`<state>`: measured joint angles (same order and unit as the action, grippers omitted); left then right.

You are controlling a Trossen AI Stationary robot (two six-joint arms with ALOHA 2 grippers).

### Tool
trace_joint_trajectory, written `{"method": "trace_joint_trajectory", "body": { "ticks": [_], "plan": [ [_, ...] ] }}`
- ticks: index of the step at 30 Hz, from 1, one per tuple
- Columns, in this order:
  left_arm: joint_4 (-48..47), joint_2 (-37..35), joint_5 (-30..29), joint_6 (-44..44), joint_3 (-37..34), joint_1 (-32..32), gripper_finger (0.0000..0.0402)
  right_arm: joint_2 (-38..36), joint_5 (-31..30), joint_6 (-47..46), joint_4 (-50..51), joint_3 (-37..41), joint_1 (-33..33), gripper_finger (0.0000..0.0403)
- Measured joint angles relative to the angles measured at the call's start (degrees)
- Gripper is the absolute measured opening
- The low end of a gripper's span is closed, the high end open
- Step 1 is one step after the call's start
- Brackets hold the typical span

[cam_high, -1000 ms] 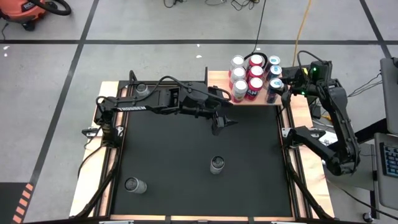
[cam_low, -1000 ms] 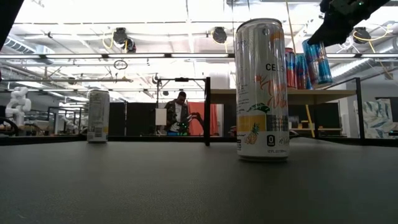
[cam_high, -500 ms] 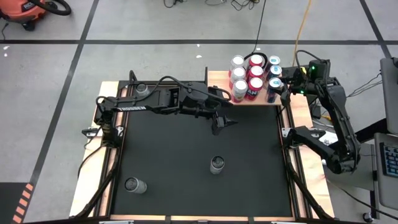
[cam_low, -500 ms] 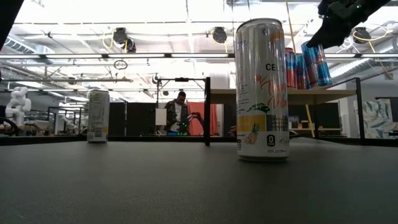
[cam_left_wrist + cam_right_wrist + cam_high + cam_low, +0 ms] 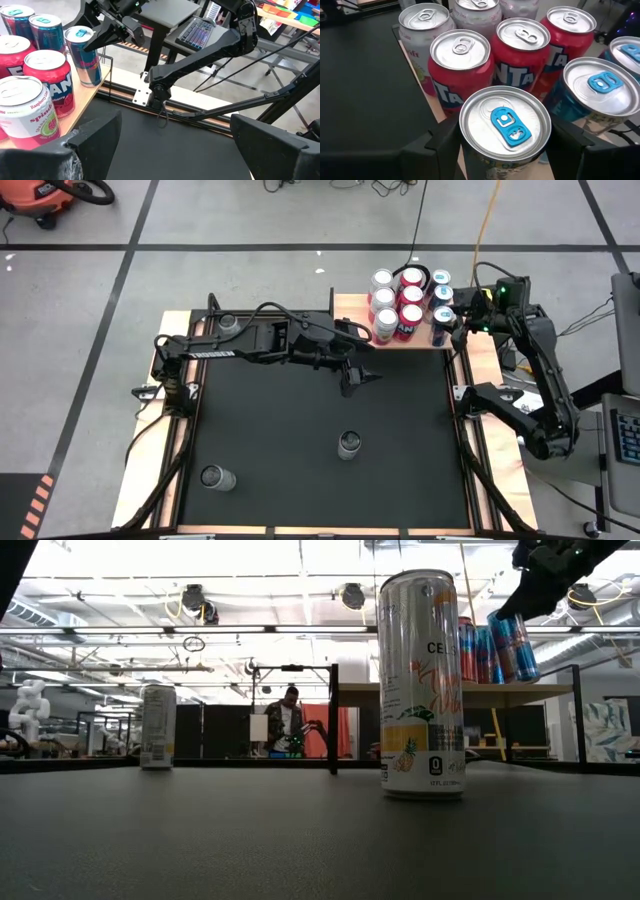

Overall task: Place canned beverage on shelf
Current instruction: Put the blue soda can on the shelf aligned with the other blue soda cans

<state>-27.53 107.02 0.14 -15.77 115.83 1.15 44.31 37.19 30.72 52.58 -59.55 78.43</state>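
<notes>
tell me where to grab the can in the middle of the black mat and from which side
Grip the tall can around its upper body, just below the rim, coming straight down from above. It stands upright and alone on the black mat, so both sides are free for the fingers. The open left gripper hovers nearest to it.

Cluster of cans [image 5: 405, 303] on the shelf [image 5: 348, 308], three cans [image 5: 349, 445] apart on the mat [image 5: 290, 430].
</notes>
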Motion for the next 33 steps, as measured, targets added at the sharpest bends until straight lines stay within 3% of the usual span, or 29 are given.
{"method": "trace_joint_trajectory", "body": {
  "ticks": [14,23,33],
  "plan": [
    [0.00,0.00,0.02,-0.04,0.00,0.00,0.0375,0.20,-0.83,0.59,0.61,-0.09,0.00,0.0210],
    [0.01,0.00,0.02,-0.21,0.00,0.00,0.0375,0.26,-1.35,0.15,1.24,-0.07,0.00,0.0265],
    [0.01,0.00,0.02,-0.19,0.00,0.00,0.0375,0.03,-1.94,-1.10,0.78,-0.07,0.00,0.0269]
  ]
}}
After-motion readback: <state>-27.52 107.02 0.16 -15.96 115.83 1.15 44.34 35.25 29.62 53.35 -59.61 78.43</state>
